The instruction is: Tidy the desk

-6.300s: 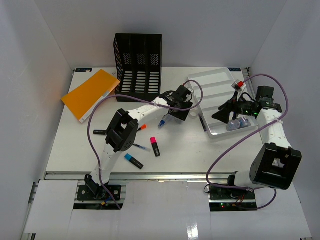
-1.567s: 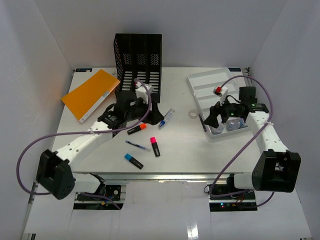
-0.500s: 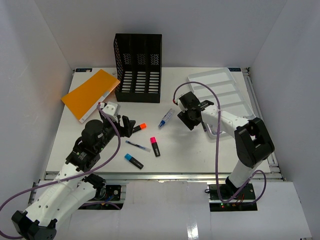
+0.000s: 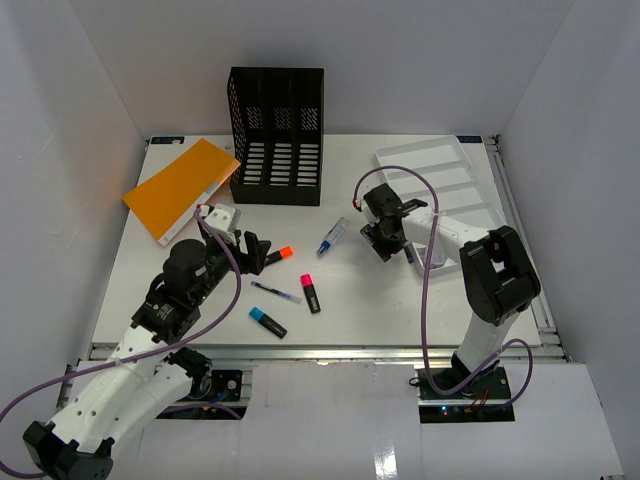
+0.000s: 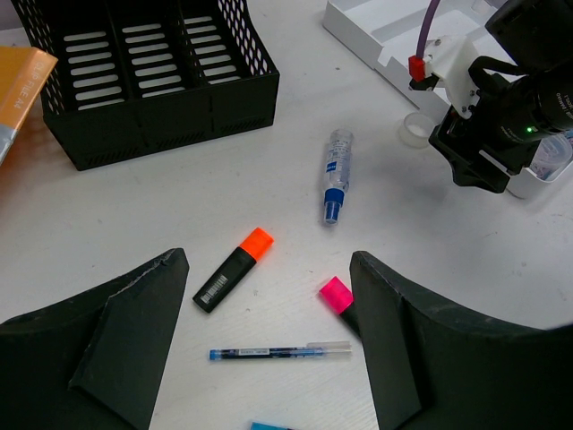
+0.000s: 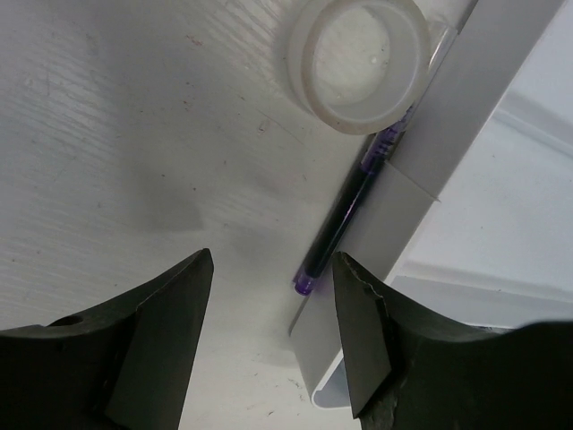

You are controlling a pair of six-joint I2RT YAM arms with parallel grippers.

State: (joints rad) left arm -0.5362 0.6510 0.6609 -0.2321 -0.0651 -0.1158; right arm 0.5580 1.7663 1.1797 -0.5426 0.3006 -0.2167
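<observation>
Table fills the walled space, white and flat, with a metal rail along its near edge. Over its near left part we see the left arm stretched up from its base, with the left claw hanging above the surface and facing far-right. Its fingers stand wide apart and hold nothing. Through the gap we see an orange-capped highlighter, a pink highlighter and a thin blue pen lying on the table.

The right arm is folded, elbow toward the right edge and forearm reaching left to mid-table. The right claw points down just left of the white tray, its jaws partly spread and pinching nothing. A purple pen lies along the tray's edge, its end showing between the fingers; whether they touch it we cannot tell. A clear tape roll sits just beside the pen's other end. At the far left stand a black file rack and an orange folder.
</observation>
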